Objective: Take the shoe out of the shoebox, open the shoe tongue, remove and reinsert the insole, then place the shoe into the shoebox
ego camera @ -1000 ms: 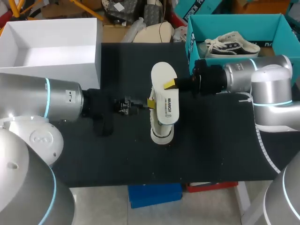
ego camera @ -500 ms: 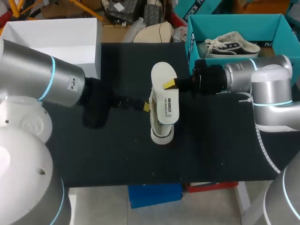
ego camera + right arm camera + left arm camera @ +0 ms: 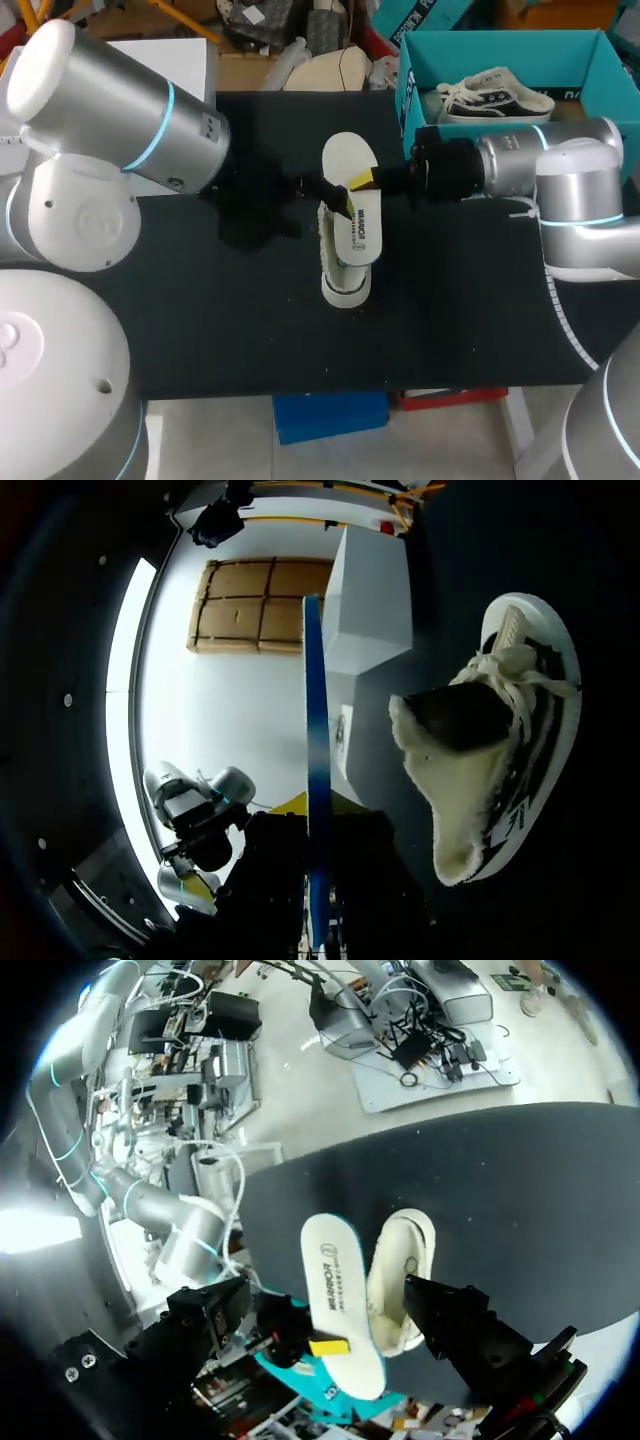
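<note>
A cream insole hangs over the middle of the black table, with my right gripper shut on its edge from the right. Under it the white fleece-lined shoe lies on the mat. My left gripper is at the insole's left side. In the left wrist view the insole sits between the wide-open left fingers, and the shoe lies just beyond it. In the right wrist view the insole shows edge-on, rising from the right gripper, with the shoe beside it.
A teal shoebox at the back right holds a second shoe. A white open box stands at the back left, mostly hidden by my left arm. Bare black mat spreads in front of the shoe.
My left arm has swung upward and its open gripper has moved right, up against the insole. The right arm, insole and shoe have stayed put.
</note>
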`<state>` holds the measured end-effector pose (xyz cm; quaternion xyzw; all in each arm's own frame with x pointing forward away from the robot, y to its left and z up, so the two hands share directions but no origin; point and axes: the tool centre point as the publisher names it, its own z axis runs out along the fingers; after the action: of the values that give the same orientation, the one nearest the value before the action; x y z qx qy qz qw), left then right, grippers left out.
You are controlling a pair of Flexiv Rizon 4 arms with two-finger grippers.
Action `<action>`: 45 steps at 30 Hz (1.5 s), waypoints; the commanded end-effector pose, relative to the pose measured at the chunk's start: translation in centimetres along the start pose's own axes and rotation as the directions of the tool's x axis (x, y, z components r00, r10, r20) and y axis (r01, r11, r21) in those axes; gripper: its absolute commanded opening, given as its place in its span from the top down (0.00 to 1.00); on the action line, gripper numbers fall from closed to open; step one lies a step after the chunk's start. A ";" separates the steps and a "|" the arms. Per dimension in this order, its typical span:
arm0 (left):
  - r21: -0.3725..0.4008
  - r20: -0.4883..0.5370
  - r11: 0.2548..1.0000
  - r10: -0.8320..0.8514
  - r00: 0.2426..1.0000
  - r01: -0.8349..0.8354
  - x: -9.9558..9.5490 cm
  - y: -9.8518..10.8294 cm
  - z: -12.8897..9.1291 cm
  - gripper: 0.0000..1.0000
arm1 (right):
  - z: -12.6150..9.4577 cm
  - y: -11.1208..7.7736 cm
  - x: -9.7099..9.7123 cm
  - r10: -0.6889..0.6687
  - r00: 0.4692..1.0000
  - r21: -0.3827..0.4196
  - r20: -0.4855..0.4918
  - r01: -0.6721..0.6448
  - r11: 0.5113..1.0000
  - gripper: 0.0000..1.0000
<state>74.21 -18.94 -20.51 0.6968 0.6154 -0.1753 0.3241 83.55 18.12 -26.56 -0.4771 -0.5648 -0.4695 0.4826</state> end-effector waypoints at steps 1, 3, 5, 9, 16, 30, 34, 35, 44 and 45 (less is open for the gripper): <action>-0.053 -0.619 0.989 -0.139 0.773 0.135 -0.5 0.0 0.4 0.00 | 0.1 0.0 0.0 0.001 1.000 -0.001 0.002 -0.001 1.000 1.00; -0.053 -0.619 0.989 -0.139 0.773 0.135 -0.5 0.0 0.4 0.00 | 0.1 0.0 0.0 0.001 1.000 -0.001 0.002 -0.001 1.000 1.00; -0.053 -0.619 0.989 -0.139 0.773 0.135 -0.5 0.0 0.4 0.00 | 0.1 0.0 0.0 0.001 1.000 -0.001 0.002 -0.001 1.000 1.00; -0.053 -0.619 0.989 -0.139 0.773 0.135 -0.5 0.0 0.4 0.00 | 0.1 0.0 0.0 0.001 1.000 -0.001 0.002 -0.001 1.000 1.00; -0.004 -0.658 0.989 -0.114 0.744 0.148 -0.8 0.3 2.2 0.00 | 0.1 0.0 0.0 0.001 1.000 -0.001 0.002 -0.001 1.000 1.00; 0.006 -0.680 0.976 -0.156 0.716 0.218 -1.0 2.1 3.5 0.00 | 0.1 0.0 0.0 0.001 1.000 -0.001 0.002 -0.001 1.000 1.00; 0.011 -0.676 0.975 -0.155 0.721 0.220 -1.3 2.4 3.9 0.00 | 0.1 0.0 0.0 0.001 1.000 -0.001 0.002 -0.001 1.000 1.00; 0.013 -0.674 0.975 -0.154 0.723 0.220 -1.4 2.5 4.0 0.00 | 0.1 0.0 0.0 0.001 1.000 -0.001 0.002 -0.001 1.000 1.00; 0.035 -0.656 0.976 -0.138 0.742 0.213 -1.6 2.8 5.1 0.00 | 0.1 0.0 0.0 0.001 1.000 -0.001 0.002 -0.001 1.000 1.00; 0.037 -0.654 0.977 -0.137 0.744 0.211 -1.7 2.9 5.2 0.00 | 0.1 0.0 0.0 0.001 1.000 -0.001 0.002 -0.001 1.000 1.00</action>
<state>77.15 -23.13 -22.24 0.6706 0.7399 -0.0025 0.0540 83.56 18.12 -26.57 -0.4771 -0.5648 -0.4695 0.4826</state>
